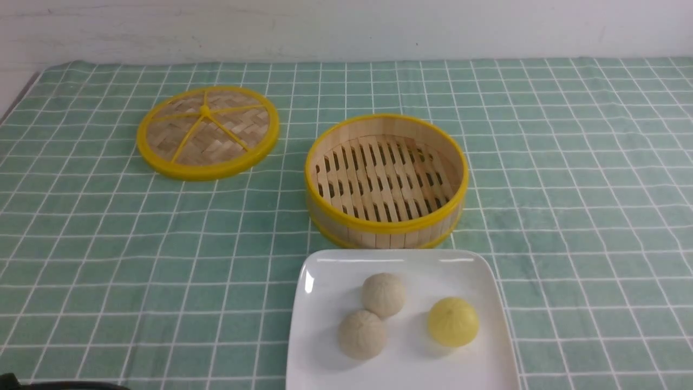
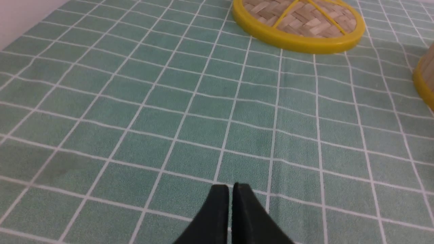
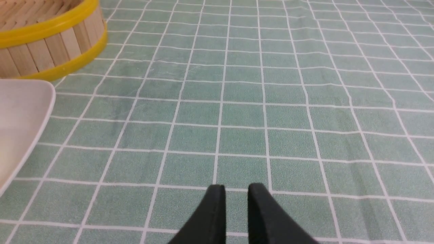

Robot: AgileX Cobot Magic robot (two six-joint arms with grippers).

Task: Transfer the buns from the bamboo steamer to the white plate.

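Note:
All three buns lie on the white plate (image 1: 330, 281) at the front of the table: two cream ones (image 1: 383, 294) (image 1: 362, 334) touching each other and a yellow one (image 1: 453, 322) to their right. Behind the plate stands the bamboo steamer (image 1: 385, 222), with only its slatted floor showing inside. My left gripper (image 2: 231, 185) hovers over bare cloth with its fingers together and nothing between them. My right gripper (image 3: 236, 186) has a narrow gap between its fingers, holds nothing, and is to the right of the plate's edge (image 3: 20, 118) and the steamer (image 3: 51, 44).
The steamer's flat woven lid (image 1: 208, 132) with yellow spokes lies on the checked green cloth at the back left, also seen in the left wrist view (image 2: 298, 20). A white wall closes the far edge of the table. The steamer's wall (image 2: 425, 78) shows at the edge of the left wrist view.

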